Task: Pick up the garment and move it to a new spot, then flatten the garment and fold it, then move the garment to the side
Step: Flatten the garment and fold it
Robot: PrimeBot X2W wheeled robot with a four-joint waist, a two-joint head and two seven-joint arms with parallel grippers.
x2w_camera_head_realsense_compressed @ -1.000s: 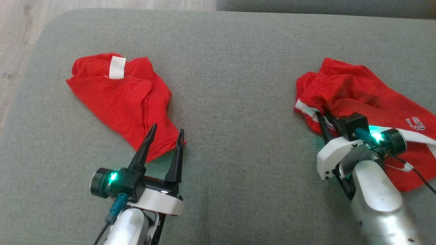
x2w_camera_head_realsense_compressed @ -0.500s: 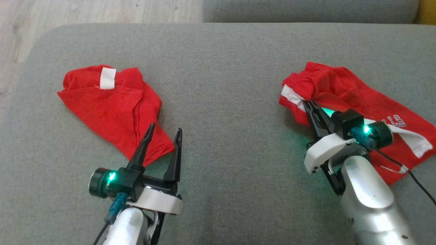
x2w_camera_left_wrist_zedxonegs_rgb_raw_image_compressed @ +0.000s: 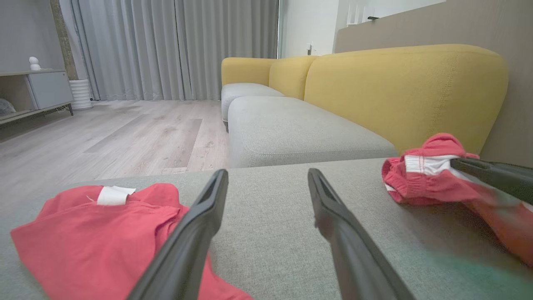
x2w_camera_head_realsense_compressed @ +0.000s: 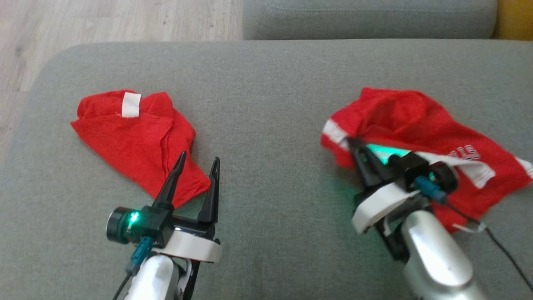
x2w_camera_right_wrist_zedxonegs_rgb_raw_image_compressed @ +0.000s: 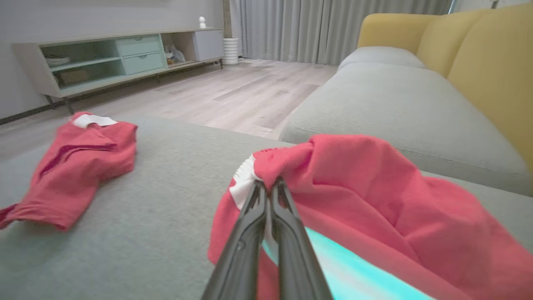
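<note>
Red garment (x2w_camera_head_realsense_compressed: 408,121) with a white stripe and white lettering lies at the right of the head view on the grey seat cushion (x2w_camera_head_realsense_compressed: 275,104). Its left edge is bunched and raised off the fabric. The right hand (x2w_camera_head_realsense_compressed: 354,141) has that edge pinched just beside the white stripe, its fingers pressed together on the cloth (the right wrist view shows the two dark fingers closed, with the red and white fold at their tips).

A second ago this hand was dipped into the same edge while the cloth lay lower. The head camera has tilted since then, so everything sits lower in the frame. More wooden floor (x2w_camera_head_realsense_compressed: 104,21) and a second grey cushion (x2w_camera_head_realsense_compressed: 366,18) now show along the top. Even allowing for that, the pinched edge has moved further toward the middle of the frame than the rest of the scene. The lettering has come with it, and the white stripe now runs in a longer line behind the hand.

At the lower left of the frame, the left hand (x2w_camera_head_realsense_compressed: 199,158) is spread wide and holds nothing. Its fingers are over the lower tip of a second red garment (x2w_camera_head_realsense_compressed: 133,137), placed against it as they were a second ago. That garment has a white label (x2w_camera_head_realsense_compressed: 130,104) at its upper edge and lies crumpled, well apart from the first.
</note>
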